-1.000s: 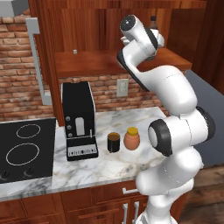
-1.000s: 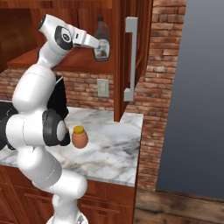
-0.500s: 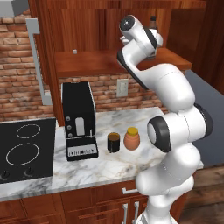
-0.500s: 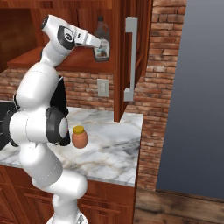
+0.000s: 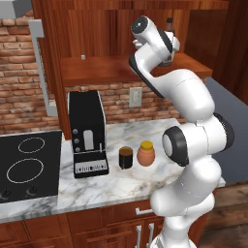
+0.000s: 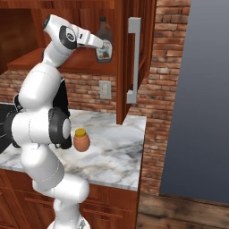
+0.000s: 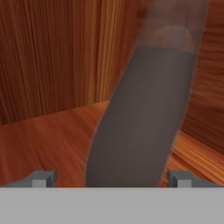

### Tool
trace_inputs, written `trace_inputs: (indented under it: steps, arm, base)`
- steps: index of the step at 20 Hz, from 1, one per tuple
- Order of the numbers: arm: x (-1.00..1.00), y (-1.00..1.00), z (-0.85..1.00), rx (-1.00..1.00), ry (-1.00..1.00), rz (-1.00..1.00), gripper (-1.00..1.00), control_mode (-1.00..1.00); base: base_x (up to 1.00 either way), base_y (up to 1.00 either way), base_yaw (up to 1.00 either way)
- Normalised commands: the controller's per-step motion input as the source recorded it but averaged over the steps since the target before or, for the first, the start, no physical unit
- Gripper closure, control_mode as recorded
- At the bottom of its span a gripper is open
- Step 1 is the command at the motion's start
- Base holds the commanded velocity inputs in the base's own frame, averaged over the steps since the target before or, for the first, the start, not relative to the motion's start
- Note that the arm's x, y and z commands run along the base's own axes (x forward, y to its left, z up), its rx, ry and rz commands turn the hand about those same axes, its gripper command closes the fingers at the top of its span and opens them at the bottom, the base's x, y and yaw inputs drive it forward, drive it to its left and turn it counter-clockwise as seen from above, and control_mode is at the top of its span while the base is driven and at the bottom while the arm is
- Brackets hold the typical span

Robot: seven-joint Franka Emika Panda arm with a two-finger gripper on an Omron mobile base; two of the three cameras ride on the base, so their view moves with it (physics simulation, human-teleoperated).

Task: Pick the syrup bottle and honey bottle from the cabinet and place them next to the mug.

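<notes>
While claw (image 7: 111, 178) stands wide open w/ syrup bottle (image 6: 104, 44) betw. tips, honey bottle (image 5: 146, 153) sits beside mug (image 5: 126, 157) on desk (image 5: 126, 181).

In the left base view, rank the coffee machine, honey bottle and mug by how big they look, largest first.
1. Coffee machine, by far the largest.
2. Honey bottle.
3. Mug, slightly shorter than the honey bottle beside it.
</notes>
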Motion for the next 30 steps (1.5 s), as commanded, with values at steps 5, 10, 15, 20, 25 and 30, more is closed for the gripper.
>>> trace_inputs:
  steps: [5,10,15,20,25,30]
  arm:
    - [0.00,-0.03,-0.06,0.00,0.00,-0.05,-1.00,-1.00]
    - [0.00,-0.01,-0.02,0.00,0.00,-0.05,-1.00,-1.00]
    - [0.00,-0.01,0.00,0.00,0.00,-0.03,-1.00,-1.00]
    - [0.00,0.00,0.00,0.00,0.00,-0.01,1.00,-1.00]
    - [0.00,0.00,0.00,0.00,0.00,0.00,1.00,-1.00]
    - [0.00,0.00,0.00,0.00,0.00,0.00,1.00,-1.00]
  base:
    - [0.00,0.00,0.00]
    - [0.00,0.00,0.00]
    - [0.00,0.00,0.00]
    - [0.00,0.00,0.00]
    - [0.00,0.00,0.00]
    - [0.00,0.00,0.00]
